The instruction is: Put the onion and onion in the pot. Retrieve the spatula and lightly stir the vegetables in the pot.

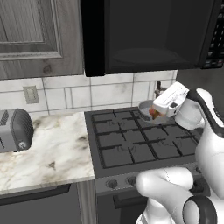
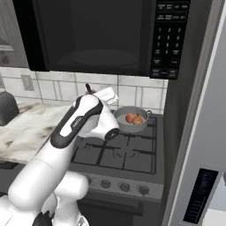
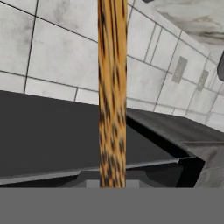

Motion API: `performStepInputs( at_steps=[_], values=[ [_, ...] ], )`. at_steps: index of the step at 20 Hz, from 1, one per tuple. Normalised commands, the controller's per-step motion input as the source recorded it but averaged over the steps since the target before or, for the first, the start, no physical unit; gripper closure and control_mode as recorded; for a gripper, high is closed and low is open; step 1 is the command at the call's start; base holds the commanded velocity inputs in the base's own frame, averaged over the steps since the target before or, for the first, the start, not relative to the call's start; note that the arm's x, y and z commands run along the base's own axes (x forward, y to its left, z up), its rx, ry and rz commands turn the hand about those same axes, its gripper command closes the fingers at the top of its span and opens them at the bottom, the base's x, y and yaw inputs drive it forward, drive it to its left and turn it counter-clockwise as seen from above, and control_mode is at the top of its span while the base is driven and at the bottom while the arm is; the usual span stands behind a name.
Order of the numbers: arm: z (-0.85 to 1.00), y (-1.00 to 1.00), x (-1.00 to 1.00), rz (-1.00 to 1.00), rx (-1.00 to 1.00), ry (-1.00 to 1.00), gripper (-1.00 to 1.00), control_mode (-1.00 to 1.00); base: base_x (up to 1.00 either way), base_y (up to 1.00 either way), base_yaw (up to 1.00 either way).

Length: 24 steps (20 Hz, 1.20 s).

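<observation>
The grey pot (image 2: 132,127) stands on the stove's back right burner, with both onions (image 2: 129,118) (image 2: 138,119) lying side by side inside it. In the left base view the pot (image 1: 143,106) is partly hidden by my white hand, and one onion (image 1: 153,113) peeks out under it. My gripper (image 2: 88,88) (image 1: 158,85) hovers just left of the pot near the tiled back wall, pointing up and back. It is shut on the spatula (image 3: 112,109), whose orange-brown wooden handle runs straight up the hand view. The spatula's head is hidden.
A black microwave (image 2: 97,35) hangs low over the stove (image 1: 131,144). A grey toaster (image 1: 15,130) stands on the marble counter (image 1: 52,153) at the left, below a wall outlet (image 1: 30,94). A tall grey fridge side (image 2: 198,132) bounds the stove on the right.
</observation>
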Motion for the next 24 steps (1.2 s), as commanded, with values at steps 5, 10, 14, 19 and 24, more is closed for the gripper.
performStepInputs(
  at_steps=[5,10,14,19,24],
  values=[
    [-0.19,-0.22,0.36,-0.05,0.0,-0.01,1.0,-1.0,0.0,0.0,0.0],
    [-0.19,-0.29,0.44,-0.01,0.0,-0.04,1.0,-1.0,0.0,0.0,0.0],
    [-0.05,-0.36,0.46,0.0,0.0,0.0,1.0,-1.0,0.0,0.0,0.0],
    [-0.08,-0.29,0.43,0.0,0.0,0.0,1.0,-1.0,0.0,0.0,0.0],
    [-0.15,-0.14,0.35,0.0,0.0,0.0,1.0,-1.0,0.0,0.0,0.0]
  ],
)
